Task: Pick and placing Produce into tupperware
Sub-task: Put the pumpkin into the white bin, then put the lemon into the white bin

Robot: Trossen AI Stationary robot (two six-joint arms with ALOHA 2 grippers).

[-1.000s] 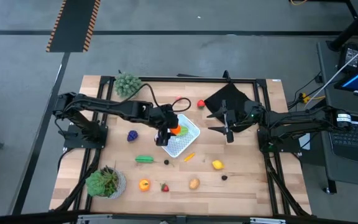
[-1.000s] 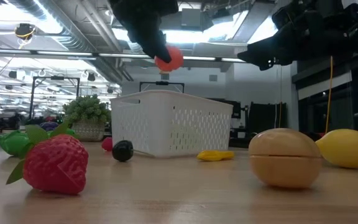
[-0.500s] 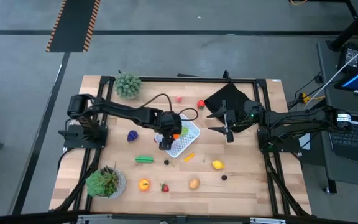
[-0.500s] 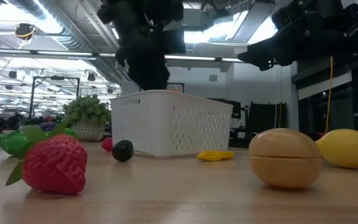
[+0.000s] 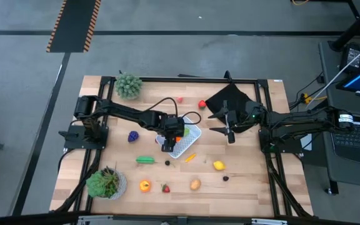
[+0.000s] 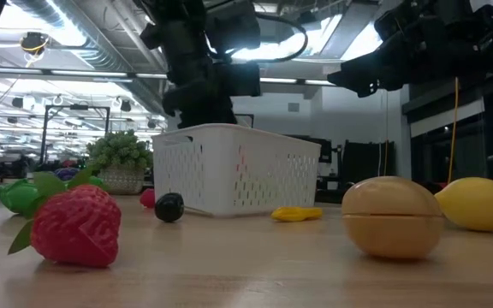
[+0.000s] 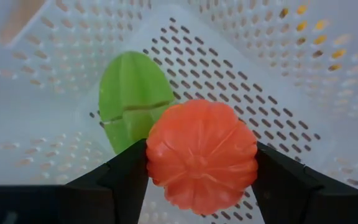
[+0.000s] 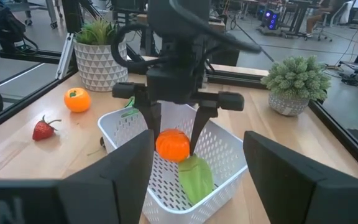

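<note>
The white mesh tupperware [image 5: 186, 140] stands mid-table, also in the low view [image 6: 238, 180]. My left gripper [image 5: 175, 134] reaches down into it, shut on a round orange-red ribbed toy fruit [image 7: 201, 155]. A green produce piece [image 7: 132, 99] lies on the container's bottom beside it. More produce rests on the wood: purple grapes [image 5: 133, 135], a green vegetable [image 5: 145, 160], an orange [image 5: 145, 185], a strawberry [image 5: 165, 188], a tan piece [image 5: 195, 184] and a lemon [image 5: 218, 165]. My right gripper [image 5: 220, 129] hovers open right of the container. My left gripper pinches the orange-red fruit between its two fingers [image 7: 126, 177], one on each side of its round body [image 7: 160, 155]. The fingers come from above, pointing down into the container [image 8: 194, 134]. The fruit sits below the rim; whether it touches the bottom I cannot tell.
A black cloth [image 5: 230, 100] lies at the far right, under my right arm. Two potted plants stand at the far left [image 5: 129, 85] and near left [image 5: 107, 182]. Small red pieces [image 5: 201, 104] lie beyond the container, and a yellow-orange piece [image 5: 190, 157] nearer.
My left gripper has come down with the orange-red fruit, from well above the container's rim to inside its walls. It has stayed shut on the fruit. The container has not moved.
</note>
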